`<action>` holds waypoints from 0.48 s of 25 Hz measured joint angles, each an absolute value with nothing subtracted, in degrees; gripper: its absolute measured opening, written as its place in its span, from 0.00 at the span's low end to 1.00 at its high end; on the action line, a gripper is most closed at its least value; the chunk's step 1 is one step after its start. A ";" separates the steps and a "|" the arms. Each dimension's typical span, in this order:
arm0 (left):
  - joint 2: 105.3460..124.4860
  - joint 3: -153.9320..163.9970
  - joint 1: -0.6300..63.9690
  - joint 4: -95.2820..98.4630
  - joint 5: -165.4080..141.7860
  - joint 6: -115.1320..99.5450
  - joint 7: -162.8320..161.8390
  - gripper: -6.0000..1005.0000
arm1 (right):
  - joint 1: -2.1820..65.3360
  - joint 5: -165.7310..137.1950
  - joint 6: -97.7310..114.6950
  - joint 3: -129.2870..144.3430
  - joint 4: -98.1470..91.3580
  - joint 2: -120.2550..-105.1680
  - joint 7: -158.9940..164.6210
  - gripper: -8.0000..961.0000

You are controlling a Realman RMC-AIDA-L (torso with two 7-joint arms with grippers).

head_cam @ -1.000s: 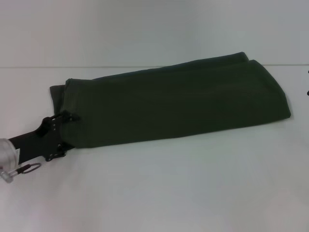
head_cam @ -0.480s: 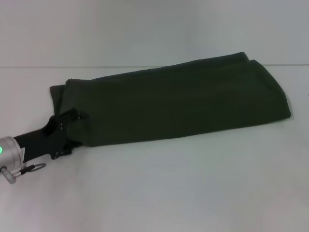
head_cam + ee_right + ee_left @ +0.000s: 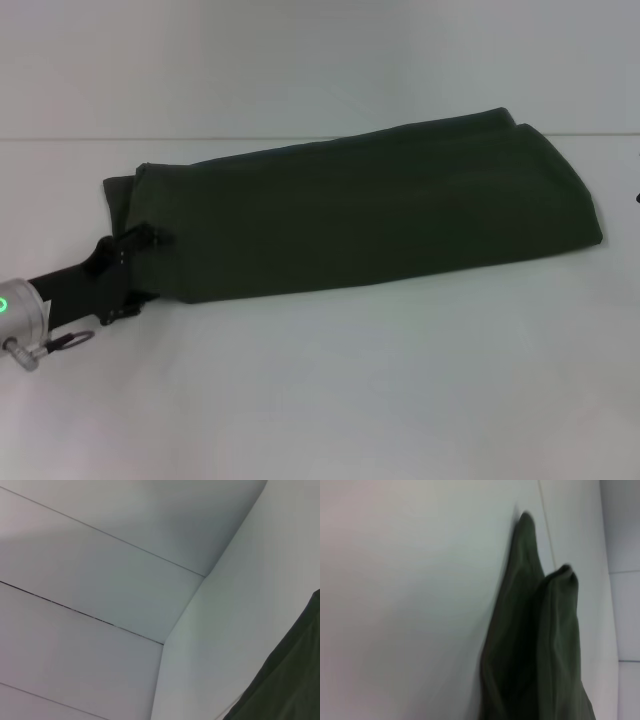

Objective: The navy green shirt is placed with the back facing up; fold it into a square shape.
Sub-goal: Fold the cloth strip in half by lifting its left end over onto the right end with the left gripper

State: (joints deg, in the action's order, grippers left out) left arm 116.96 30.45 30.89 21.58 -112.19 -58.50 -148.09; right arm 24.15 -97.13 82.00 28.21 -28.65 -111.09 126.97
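The navy green shirt (image 3: 370,215) lies on the white table (image 3: 350,400) as a long, narrow folded strip with its plain side up, running from the near left to the far right. My left gripper (image 3: 140,272) sits at the strip's near left end, open, its two black prongs spread on either side of the shirt's corner. The upper one's tip shows over the cloth. The left wrist view shows the shirt's folded layers (image 3: 535,645) from close up. A corner of the shirt (image 3: 285,690) shows in the right wrist view. My right gripper is almost wholly outside all views.
A white wall (image 3: 320,60) rises right behind the table's far edge, close to the shirt's far end. Bare tabletop stretches in front of the strip.
My left gripper pushed in toward the shirt's left end, then eased back slightly, and its prongs stand a little closer together. The shirt has not moved.
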 joint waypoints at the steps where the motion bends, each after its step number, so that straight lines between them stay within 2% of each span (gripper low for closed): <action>1: 117.20 30.33 31.39 21.73 -112.14 -57.38 -147.72 0.83 | 24.15 -97.12 82.00 28.21 -28.65 -111.10 126.97 0.96; 6: 117.42 30.26 32.33 21.82 -108.26 -59.82 -142.38 0.82 | 24.17 -97.02 82.03 28.22 -28.65 -111.07 127.02 0.96; 12: 117.54 29.37 29.55 21.73 -100.94 -64.48 -136.71 0.81 | 23.84 -96.92 81.73 28.21 -28.63 -111.00 127.07 0.96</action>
